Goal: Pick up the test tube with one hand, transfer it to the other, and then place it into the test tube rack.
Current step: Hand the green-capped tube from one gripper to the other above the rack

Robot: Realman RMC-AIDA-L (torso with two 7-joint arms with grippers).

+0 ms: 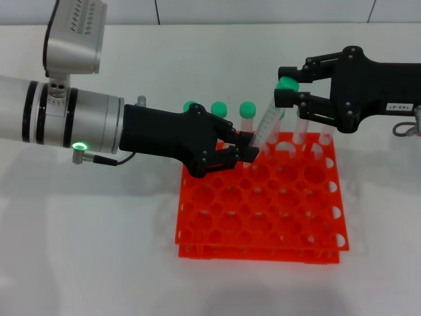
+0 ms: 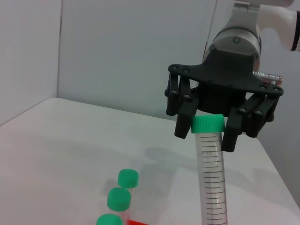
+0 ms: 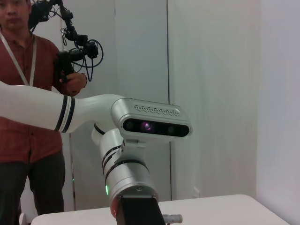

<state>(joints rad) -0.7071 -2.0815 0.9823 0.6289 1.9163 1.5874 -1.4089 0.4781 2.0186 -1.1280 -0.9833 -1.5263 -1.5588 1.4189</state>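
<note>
- The left gripper [image 1: 248,147] pinches the low part of the tilted test tube [image 1: 268,122] above the orange rack [image 1: 217,210].
- The right gripper [image 1: 288,92] grips the green cap [image 2: 207,123].

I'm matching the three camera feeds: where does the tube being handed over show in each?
Head view: the test tube tilts between both grippers above the test tube rack.
Left wrist view: upright, centre-right.
Right wrist view: not in it.
Shared landmark: its green cap at the right gripper.

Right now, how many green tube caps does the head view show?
6 caps: three in a row behind the left gripper, two partly showing below the right gripper, one on the tilted test tube it holds, by the right gripper. Others may be hidden.
</note>
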